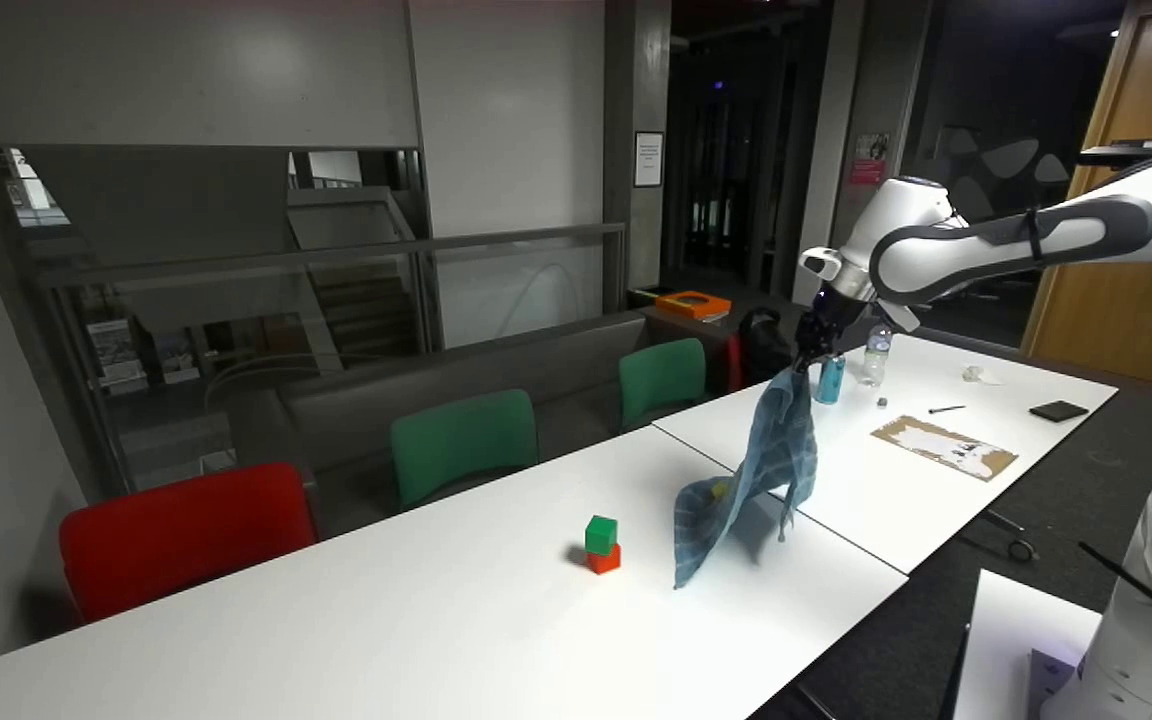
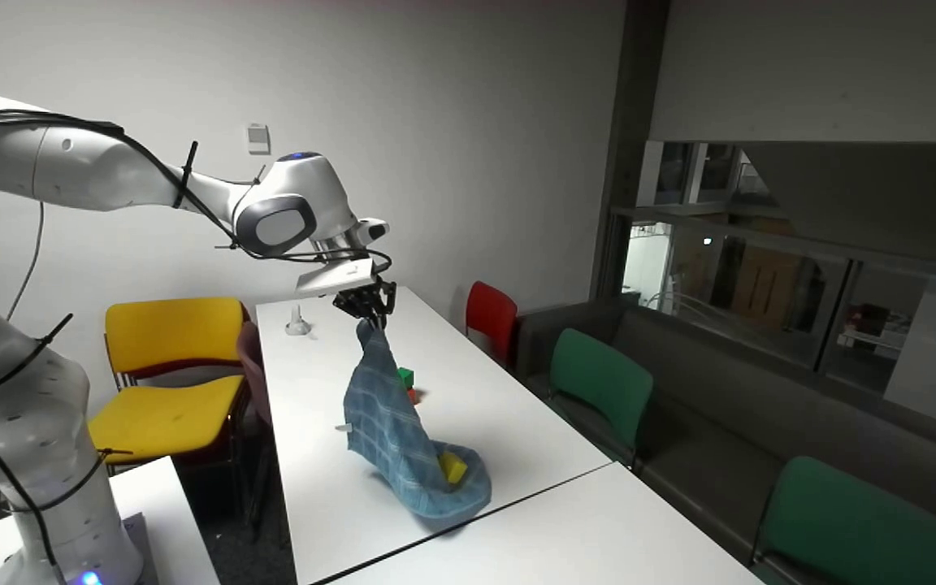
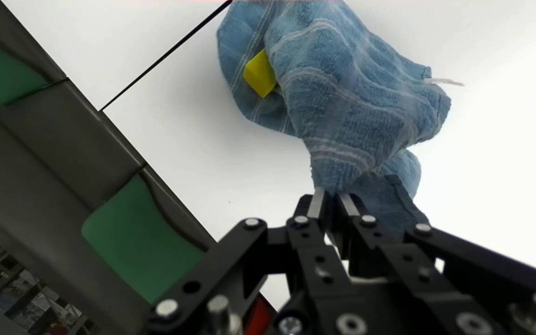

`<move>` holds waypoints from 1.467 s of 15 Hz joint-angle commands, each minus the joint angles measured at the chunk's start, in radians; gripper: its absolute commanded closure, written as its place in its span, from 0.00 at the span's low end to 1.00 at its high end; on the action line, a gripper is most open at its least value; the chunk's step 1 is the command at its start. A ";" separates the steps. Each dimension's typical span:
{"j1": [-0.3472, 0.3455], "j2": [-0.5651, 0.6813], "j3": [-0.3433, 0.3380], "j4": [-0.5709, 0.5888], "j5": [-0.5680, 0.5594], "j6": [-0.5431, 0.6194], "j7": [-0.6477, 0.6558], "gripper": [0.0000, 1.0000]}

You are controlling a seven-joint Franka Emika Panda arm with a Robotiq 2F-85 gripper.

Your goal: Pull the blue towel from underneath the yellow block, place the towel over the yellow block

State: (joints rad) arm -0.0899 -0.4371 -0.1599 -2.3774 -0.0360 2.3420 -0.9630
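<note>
My gripper (image 3: 334,200) is shut on an upper end of the light-blue towel (image 3: 342,93), seen in the wrist view. In both exterior views the gripper (image 1: 802,362) (image 2: 374,318) holds the towel (image 1: 781,440) (image 2: 383,406) up above the white table, and the cloth hangs down. The towel's lower part curls at table level. The yellow block (image 2: 452,467) sits tilted on that lower part, under and beside the hanging cloth. The block (image 3: 259,74) is partly covered by a fold in the wrist view, and only a small bit of it (image 1: 719,490) shows in an exterior view.
A green block (image 1: 601,535) stands on a red block (image 1: 604,560) on the table (image 1: 416,620). A blue can (image 1: 830,380), a bottle (image 1: 876,355), a cardboard piece (image 1: 946,447) and a dark flat item (image 1: 1058,411) lie farther along. A small white object (image 2: 297,322) stands near the table's edge.
</note>
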 commanded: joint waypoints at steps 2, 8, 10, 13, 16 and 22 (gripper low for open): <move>0.007 -0.050 0.017 0.028 -0.058 -0.060 0.077 0.98; 0.011 -0.107 0.021 0.031 -0.099 -0.085 0.118 0.98; 0.011 -0.110 0.021 0.036 -0.109 -0.092 0.128 0.98; 0.014 -0.119 0.018 0.039 -0.111 -0.104 0.132 0.98; 0.014 -0.130 0.022 0.036 -0.113 -0.103 0.139 0.98; 0.014 -0.173 0.037 0.026 -0.136 -0.102 0.170 0.98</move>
State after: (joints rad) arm -0.0888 -0.5730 -0.1272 -2.3596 -0.1320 2.2734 -0.8416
